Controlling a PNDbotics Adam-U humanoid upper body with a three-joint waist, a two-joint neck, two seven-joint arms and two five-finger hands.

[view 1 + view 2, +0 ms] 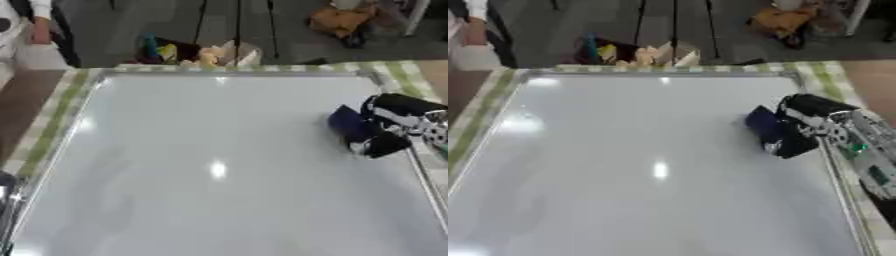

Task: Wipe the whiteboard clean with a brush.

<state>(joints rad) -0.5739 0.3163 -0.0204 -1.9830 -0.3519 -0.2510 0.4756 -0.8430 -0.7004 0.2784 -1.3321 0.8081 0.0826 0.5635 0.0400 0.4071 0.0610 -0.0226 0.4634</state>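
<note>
A large whiteboard with a metal frame lies flat and fills most of both views; its surface looks blank, with light glare spots. My right hand comes in from the right edge and rests on the board's right side, fingers curled round a dark blue brush that sits against the board. A dark part of my left arm shows at the lower left edge of the left eye view; that hand itself is out of sight.
A green-and-white checked cloth shows under the board along its left, far and right sides. Beyond the far edge, a box of colourful items and an orange object sit on the floor.
</note>
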